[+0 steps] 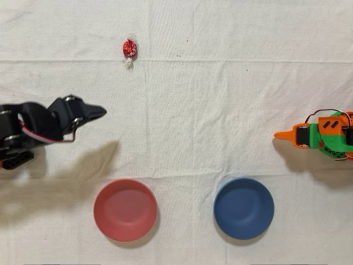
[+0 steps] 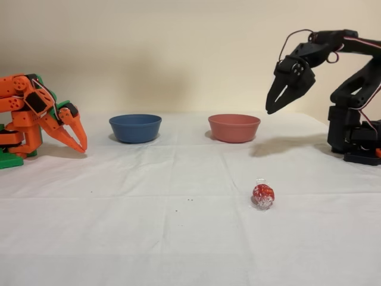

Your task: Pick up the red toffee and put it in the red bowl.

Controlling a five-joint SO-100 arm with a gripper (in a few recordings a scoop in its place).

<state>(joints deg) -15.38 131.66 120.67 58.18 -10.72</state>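
Note:
The red toffee [image 1: 129, 49] lies on the white cloth, a tiny shiny red ball with whitish twisted ends; in the fixed view the toffee [image 2: 263, 195] sits near the front, right of centre. The red bowl [image 1: 124, 209] stands with nothing in it; in the fixed view this bowl [image 2: 234, 127] is at the back. My black gripper [image 1: 98, 113] hangs in the air between toffee and bowl, well apart from both. In the fixed view the gripper [image 2: 278, 106] points down to the right of the red bowl, jaws shut, holding nothing.
A dark blue bowl [image 1: 244, 207] stands beside the red one, also with nothing inside. The idle orange arm [image 1: 317, 135] rests at the right edge of the overhead view. A white cloth [image 1: 209, 83] covers the table.

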